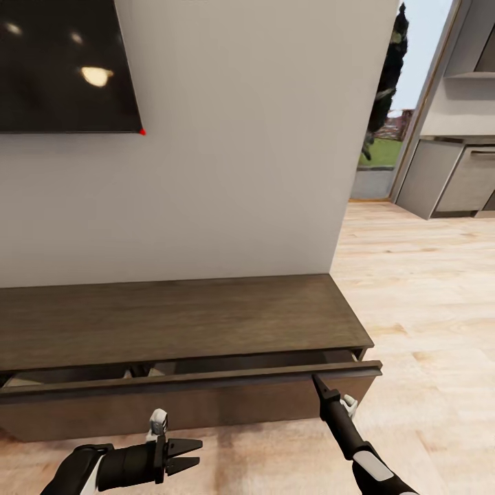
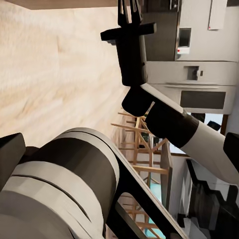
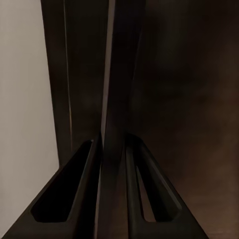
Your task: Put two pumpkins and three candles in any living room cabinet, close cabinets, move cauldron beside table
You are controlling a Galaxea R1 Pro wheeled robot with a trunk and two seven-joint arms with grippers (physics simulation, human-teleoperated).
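Head view: I see the cabinet (image 1: 172, 320) against the white wall below the TV (image 1: 65, 65), its wide drawer (image 1: 192, 381) pulled slightly out with pale wood showing inside. My right gripper (image 1: 317, 380) sits at the drawer's top front edge near its right end. In the right wrist view the fingers (image 3: 82, 194) are clamped on the thin edge of the drawer front (image 3: 112, 99). My left gripper (image 1: 194, 455) hangs low over the wooden floor (image 1: 426, 289) before the cabinet, fingers wide open, holding nothing.
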